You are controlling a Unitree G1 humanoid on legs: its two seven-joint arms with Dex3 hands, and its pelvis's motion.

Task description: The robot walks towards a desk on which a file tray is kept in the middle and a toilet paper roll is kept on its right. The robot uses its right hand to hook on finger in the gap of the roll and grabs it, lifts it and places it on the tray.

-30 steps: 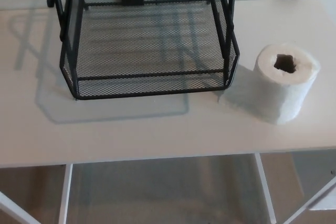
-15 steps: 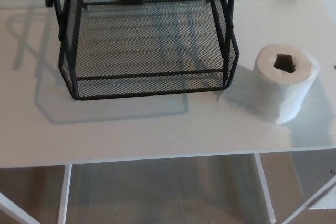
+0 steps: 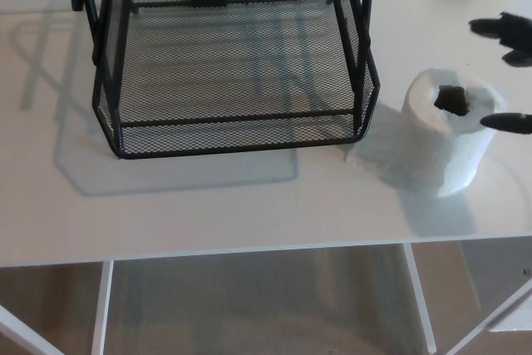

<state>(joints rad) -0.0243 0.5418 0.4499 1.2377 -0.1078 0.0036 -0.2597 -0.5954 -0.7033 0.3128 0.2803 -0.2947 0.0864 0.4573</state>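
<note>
- Setting: a pale desk [image 3: 208,205] seen from above, its front edge running across the lower part of the head view, with floor showing beneath.
- Landmark: the toilet paper roll [image 3: 445,143] stands upright on the desk near the right edge of the view; its long axis is vertical, so the core hole [image 3: 450,99] opens straight upward.
- File tray [image 3: 233,64]: black wire mesh, to the left of the roll, its near right corner just beside the roll but apart from it; its floor holds nothing.
- Right hand [image 3: 509,72]: only black fingertips enter from the right edge, spread apart and holding nothing. One fingertip [image 3: 507,122] lies just right of the roll's top rim; the others sit above and behind the roll. No finger is in the hole yet.
- Key relation: the hole lies just left of, and apparently below, the fingertips; judged from this, a finger must travel left, then descend along the roll's vertical axis.
- Left hand: not in view; the right hand is clearly the nearer.
</note>
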